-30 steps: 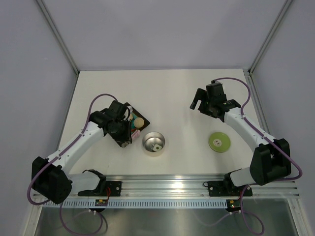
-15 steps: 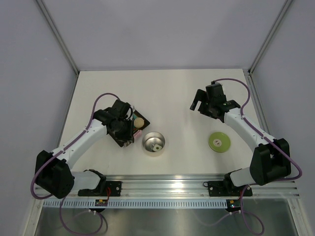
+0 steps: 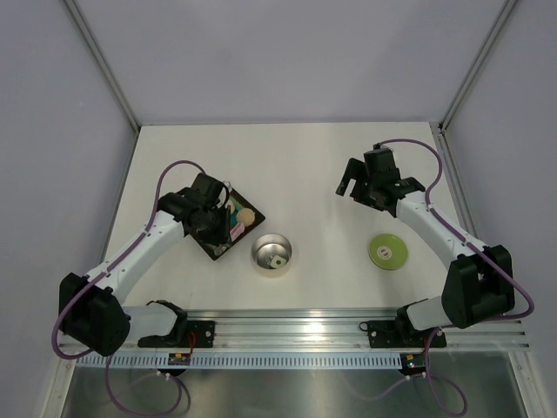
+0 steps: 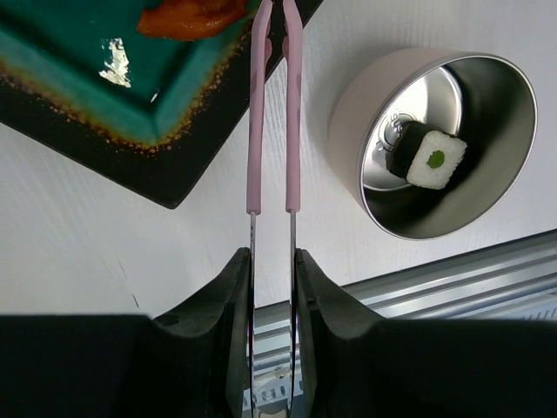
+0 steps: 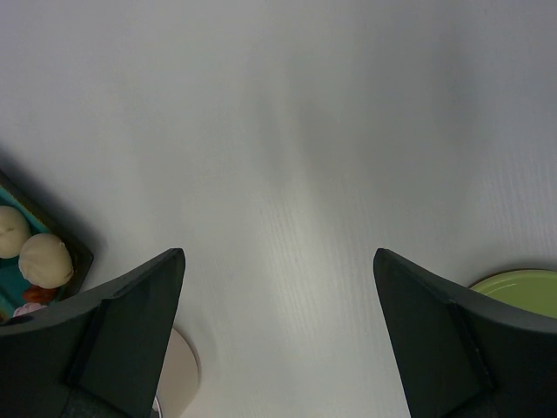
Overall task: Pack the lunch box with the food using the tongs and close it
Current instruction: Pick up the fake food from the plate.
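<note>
- The left gripper (image 4: 272,287) is clenched on the pale-pink tongs (image 4: 271,113), whose slim arms are pressed nearly together.
- Their tips reach a red-orange bit (image 4: 187,16) in the dark tray (image 4: 78,87) with teal inside; whether they pinch it I cannot tell.
- The shiny steel lunch box (image 4: 348,144) sits just right of the tray and holds a white cube (image 4: 432,158) with a green mark.
- The lime-green lid (image 3: 387,252) lies flat, well to the right.
- The right gripper (image 5: 278,287) hangs spread wide over the table (image 5: 305,131), farther back.

Shiny steel lunch box (image 4: 350,144) uncovered, white green-marked cube (image 4: 432,158) inside, lime-green lid (image 3: 388,252) flat at its three o'clock, beige balls (image 5: 43,259) and red-orange bit (image 4: 187,13) at its eleven o'clock, pale-pink tongs (image 4: 254,131) nearly pinched together, tips beside that bit.
</note>
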Robot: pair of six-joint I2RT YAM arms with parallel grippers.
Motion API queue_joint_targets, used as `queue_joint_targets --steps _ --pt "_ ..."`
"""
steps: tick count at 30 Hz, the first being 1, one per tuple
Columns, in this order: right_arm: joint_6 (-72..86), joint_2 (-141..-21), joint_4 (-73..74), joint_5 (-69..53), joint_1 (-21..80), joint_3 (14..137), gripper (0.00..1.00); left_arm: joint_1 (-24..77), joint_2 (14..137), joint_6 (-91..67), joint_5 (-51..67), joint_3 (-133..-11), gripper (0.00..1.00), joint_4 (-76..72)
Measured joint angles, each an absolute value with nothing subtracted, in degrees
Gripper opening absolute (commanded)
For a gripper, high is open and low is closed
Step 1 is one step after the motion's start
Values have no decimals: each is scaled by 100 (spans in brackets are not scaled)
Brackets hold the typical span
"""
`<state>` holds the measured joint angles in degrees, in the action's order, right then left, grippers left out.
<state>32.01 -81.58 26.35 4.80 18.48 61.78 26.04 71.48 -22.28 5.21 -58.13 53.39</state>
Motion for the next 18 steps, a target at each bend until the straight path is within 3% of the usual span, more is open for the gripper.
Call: queue_joint_targets --steps 18 --pt "3201 -8158 2635 480 1848 6167 97 2274 7439 -2250 196 -5509 0 5122"
